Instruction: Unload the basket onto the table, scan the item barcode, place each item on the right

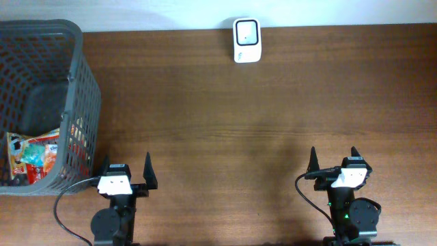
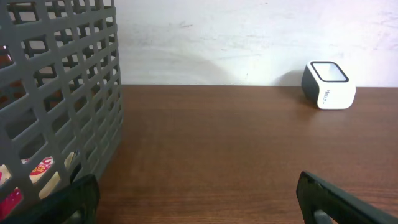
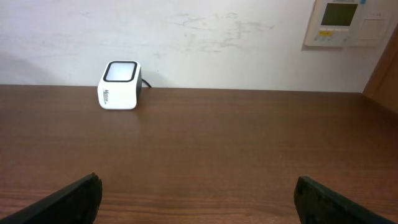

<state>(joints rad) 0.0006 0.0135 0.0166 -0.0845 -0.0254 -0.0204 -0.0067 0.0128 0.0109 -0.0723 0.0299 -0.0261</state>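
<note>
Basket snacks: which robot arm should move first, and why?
Probably the left tool should reach toward the basket. It is open, empty and nearest, the snack packet lies inside, and nothing is at the scanner yet.

black arms (image 1: 114, 220) with white wrist blocks (image 1: 113, 182), pointed black jaws, black cables (image 1: 56, 208)

Prob. a mock shop checkout in a lab/office rm: small white cube-shaped barcode scanner (image 1: 246, 40) on dark brown wooden table (image 1: 239, 123), grey plastic mesh basket (image 1: 85, 102) w/ colourful snack packets (image 1: 37, 154) inside, plain white wall (image 3: 217, 43), beige wall-mounted control panel (image 3: 341, 22) w/ display.
</note>
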